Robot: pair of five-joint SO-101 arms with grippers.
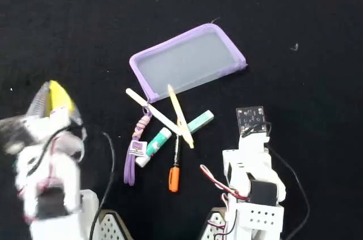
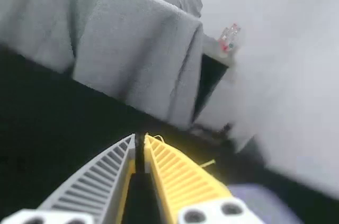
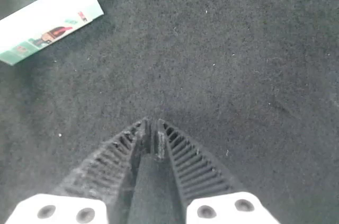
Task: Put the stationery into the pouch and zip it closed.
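High view: purple pouch flat on the black counter; stationery scattered just beside its near edge.
Left wrist view: left fingers pressed together, empty, raised.
Right wrist view: right fingers pressed together, empty, near a green-white packet.

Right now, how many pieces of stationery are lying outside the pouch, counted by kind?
Pale sticks: 2
Teal box: 1
Glue stick: 1
Orange-tipped pen: 1
Total: 5
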